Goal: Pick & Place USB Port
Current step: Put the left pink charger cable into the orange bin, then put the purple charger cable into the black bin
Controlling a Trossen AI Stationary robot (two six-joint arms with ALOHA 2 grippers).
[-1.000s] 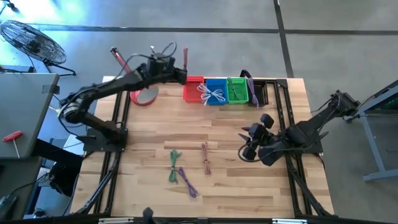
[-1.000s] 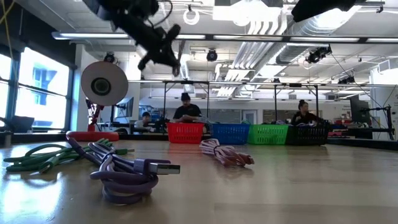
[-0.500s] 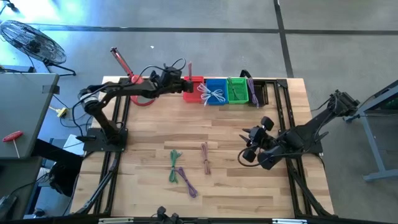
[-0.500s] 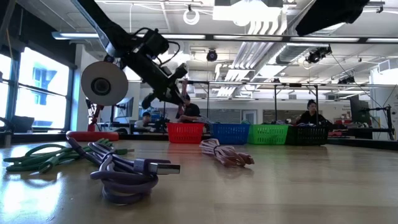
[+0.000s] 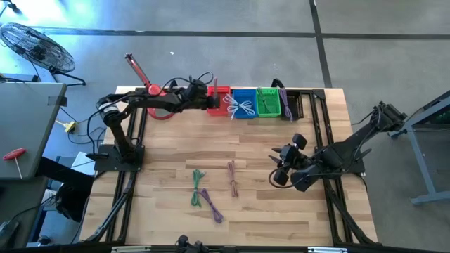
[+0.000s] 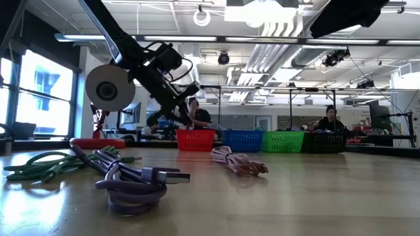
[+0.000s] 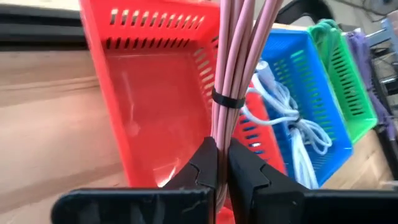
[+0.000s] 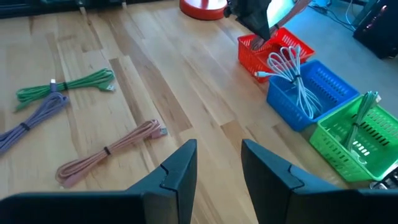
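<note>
My left gripper [image 5: 206, 98] is at the table's far edge, over the red basket [image 7: 149, 99], shut on a pink cable bundle [image 7: 233, 56] bound by a black tie. My right gripper [image 8: 217, 165] hovers open above the table's right half, holding nothing. On the wood lie a green cable [image 5: 197, 184], a purple cable [image 5: 211, 205] and another pink cable [image 5: 233, 178]. In the low view the purple cable's USB plug [image 6: 172, 176] lies nearest. My left gripper pinches the pink bundle between its two fingers [image 7: 202, 163], a little short of the black tie [image 7: 225, 99]. The fingers slant down from the table's left side and lie along the bundle. The bundle sticks out past the fingertips above the red basket's floor, its far end out of the wrist view.
Next to the red basket stand a blue basket [image 5: 244, 105] with a white cable, a green basket [image 5: 268, 102] with a green cable, and a dark one [image 5: 289, 104] with purple cable. A red stand with a round disc [image 6: 109, 87] is at the far left. People sit beyond the table.
My left gripper has come down toward the red basket with the pink bundle, reaching out a little and rolling about its own axis. It has stayed shut on the bundle throughout.
</note>
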